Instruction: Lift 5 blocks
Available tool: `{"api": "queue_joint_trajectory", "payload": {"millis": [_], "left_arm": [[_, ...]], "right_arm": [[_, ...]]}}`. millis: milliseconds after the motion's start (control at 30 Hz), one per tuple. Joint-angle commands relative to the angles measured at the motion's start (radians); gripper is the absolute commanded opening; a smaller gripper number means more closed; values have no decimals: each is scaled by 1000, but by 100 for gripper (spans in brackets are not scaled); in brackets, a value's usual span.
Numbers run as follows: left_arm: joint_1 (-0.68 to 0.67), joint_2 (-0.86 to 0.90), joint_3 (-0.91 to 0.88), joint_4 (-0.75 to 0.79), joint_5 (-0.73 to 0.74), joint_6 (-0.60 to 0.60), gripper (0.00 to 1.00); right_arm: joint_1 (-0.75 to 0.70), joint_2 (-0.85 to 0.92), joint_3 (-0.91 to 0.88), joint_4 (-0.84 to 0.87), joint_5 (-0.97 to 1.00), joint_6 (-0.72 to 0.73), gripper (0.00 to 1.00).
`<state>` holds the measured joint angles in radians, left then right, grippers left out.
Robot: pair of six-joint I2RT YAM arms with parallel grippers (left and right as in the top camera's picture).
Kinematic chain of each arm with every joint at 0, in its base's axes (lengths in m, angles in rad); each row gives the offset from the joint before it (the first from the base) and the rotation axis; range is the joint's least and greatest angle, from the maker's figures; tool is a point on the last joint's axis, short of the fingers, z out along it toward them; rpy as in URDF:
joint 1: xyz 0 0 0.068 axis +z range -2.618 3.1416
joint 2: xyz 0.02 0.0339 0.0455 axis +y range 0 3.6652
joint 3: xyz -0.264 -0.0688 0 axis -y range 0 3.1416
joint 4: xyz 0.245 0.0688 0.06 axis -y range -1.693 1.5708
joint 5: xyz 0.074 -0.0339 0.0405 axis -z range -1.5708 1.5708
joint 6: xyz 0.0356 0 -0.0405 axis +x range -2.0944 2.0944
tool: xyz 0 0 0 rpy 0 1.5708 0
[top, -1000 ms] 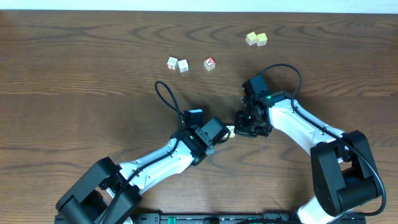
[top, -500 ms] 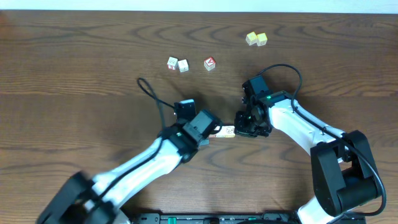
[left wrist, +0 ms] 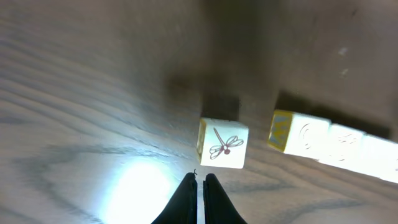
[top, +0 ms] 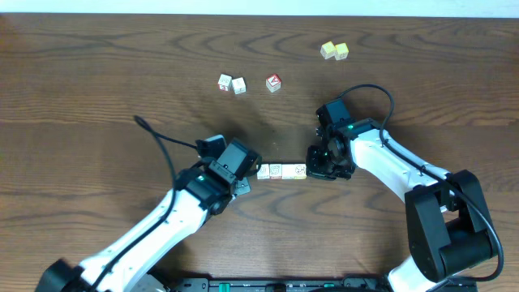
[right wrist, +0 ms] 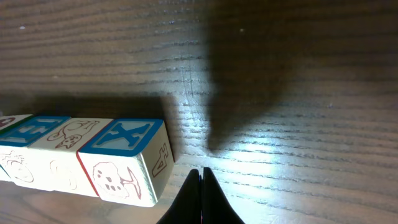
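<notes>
A straight row of small cream alphabet blocks [top: 281, 171] lies on the table between my two grippers. In the right wrist view its end block [right wrist: 121, 163] has a blue X on its back side. My right gripper [right wrist: 200, 172] is shut and empty, with its tips beside that end block; from overhead it [top: 313, 167] sits at the row's right end. One block with a dragonfly print [left wrist: 222, 144] lies apart from the row [left wrist: 329, 142], just ahead of my left gripper [left wrist: 200, 178]. That gripper is shut, holds nothing, and stands left of the row [top: 242, 185].
At the back of the wooden table [top: 97, 105] lie two pale cubes [top: 231, 83], a red-faced cube [top: 273, 83] and two yellow cubes [top: 334, 50]. A black cable [top: 158, 136] loops out behind my left arm.
My left arm has swung back to the left, away from the right gripper, and uncovered the row of blocks. The right arm has stayed still.
</notes>
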<state>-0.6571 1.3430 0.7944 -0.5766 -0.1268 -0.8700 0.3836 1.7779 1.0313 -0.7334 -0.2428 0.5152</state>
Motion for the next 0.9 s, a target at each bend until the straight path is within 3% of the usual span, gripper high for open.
{"api": "queue_joint_trajectory", "payload": {"millis": [0,200,533,767,867], "left_arm": [[6,80,-20,42,68,-34,7],[10,184,-20,89,57,-51,7],[52,208,-23,76,75,-49,7],[52,208,-23,155,95,-17,7],[52,208,-23,175,93,56,7]], "right_arm": [[3,1,-3,-5,6,-7,1],[3,1,-3,-21,6,-8,1],[3,1,-3,-13,6,-8,1],[3,1,-3,-14,6,-8,1],[3,1,-3,-15,6,-8,1]]}}
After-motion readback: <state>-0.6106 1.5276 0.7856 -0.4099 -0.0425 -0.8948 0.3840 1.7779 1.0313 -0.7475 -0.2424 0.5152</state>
